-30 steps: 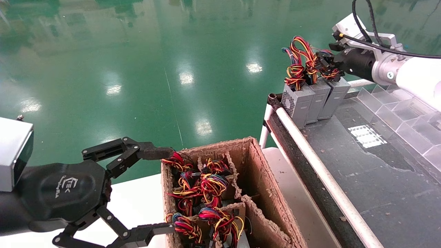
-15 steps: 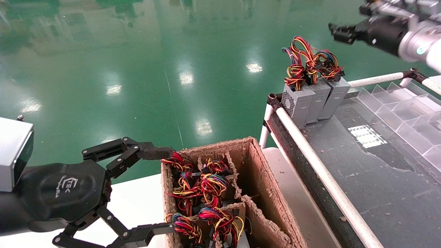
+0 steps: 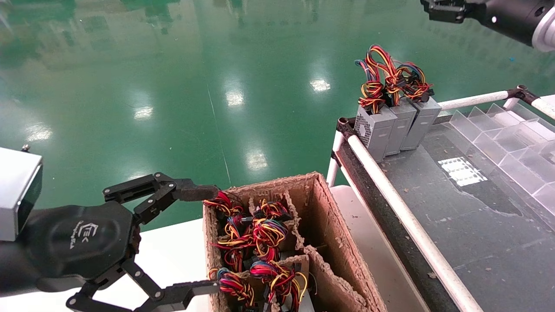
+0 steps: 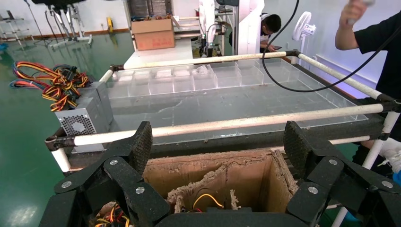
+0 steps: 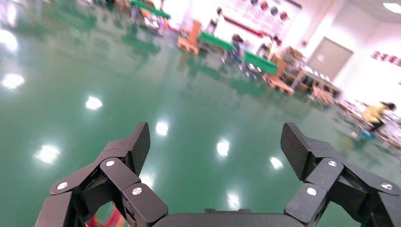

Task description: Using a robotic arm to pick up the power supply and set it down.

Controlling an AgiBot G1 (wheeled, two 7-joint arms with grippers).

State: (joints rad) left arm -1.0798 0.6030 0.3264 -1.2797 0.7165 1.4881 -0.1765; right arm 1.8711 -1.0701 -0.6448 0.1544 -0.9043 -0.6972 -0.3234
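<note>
Three grey power supplies (image 3: 401,125) stand upright side by side at the far corner of the dark table (image 3: 468,225), their coloured wire loops (image 3: 390,80) on top. The left wrist view shows the end one (image 4: 80,124). More wire bundles (image 3: 256,236) fill the left part of the cardboard box (image 3: 329,242), which has torn dividers. My right gripper (image 3: 438,8) hangs high above and to the right of the row; the right wrist view shows it (image 5: 216,142) open with only green floor between the fingers. My left gripper (image 3: 208,239) stands open and empty against the box's left side, and it (image 4: 217,146) looks over the box (image 4: 246,172).
A white pipe rail (image 3: 390,186) borders the dark table's near-left edge, and another runs along its far edge (image 3: 472,100). Clear plastic dividers (image 3: 498,138) line the table's right side. The box stands on a white surface (image 3: 173,255). A person (image 4: 373,42) stands beyond the table.
My right gripper has left the wire loops of the rightmost power supply and risen up and to the right. The three supplies and the left arm have not moved.
</note>
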